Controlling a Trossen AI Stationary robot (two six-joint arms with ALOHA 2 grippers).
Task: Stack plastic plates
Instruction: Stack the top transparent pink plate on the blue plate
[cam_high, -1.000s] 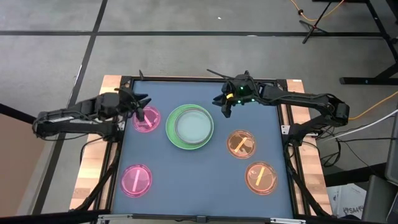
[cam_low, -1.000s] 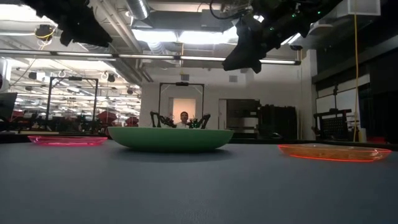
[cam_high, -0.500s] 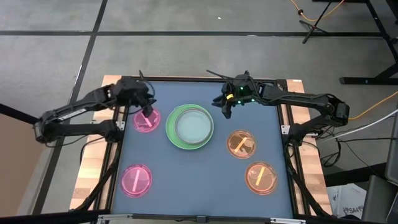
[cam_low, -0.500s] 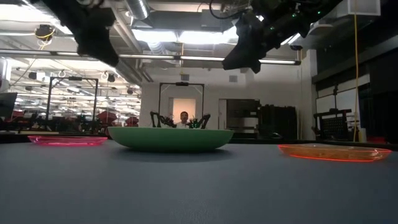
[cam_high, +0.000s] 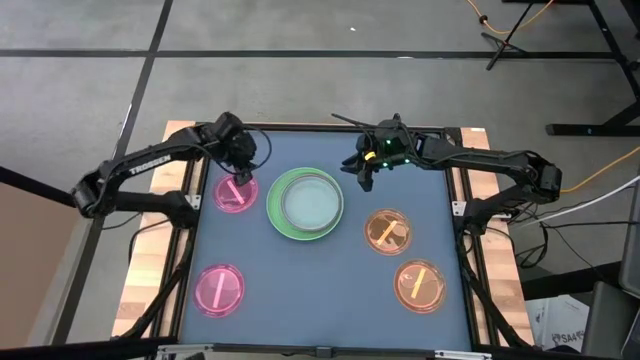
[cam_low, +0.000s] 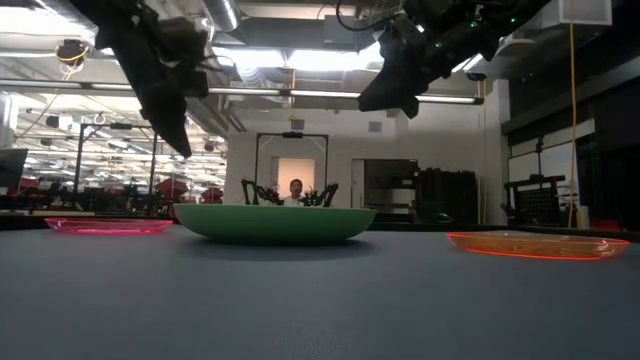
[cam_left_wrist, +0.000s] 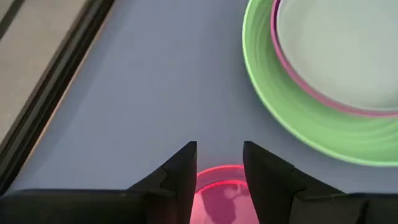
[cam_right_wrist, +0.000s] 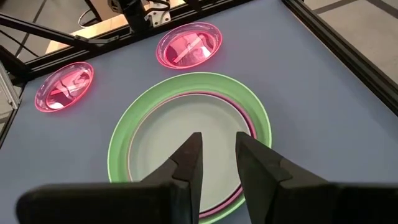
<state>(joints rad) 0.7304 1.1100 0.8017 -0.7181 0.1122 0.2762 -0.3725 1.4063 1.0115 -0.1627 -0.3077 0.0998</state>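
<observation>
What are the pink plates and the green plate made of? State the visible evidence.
Pink plates: apparently translucent plastic, glossy; the table shows through and their rims glow. Green plate: opaque, smooth, likely plastic, with faint concentric ridges in the left wrist view.

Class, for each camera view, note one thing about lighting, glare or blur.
High view: even light, bright streaks glinting on both orange plates. Low view: ceiling lights glare, leaving both arms as dark silhouettes. Left wrist view: the left hand looms large above a glowing pink plate. Right wrist view: pink plates shine against the dull table.
</observation>
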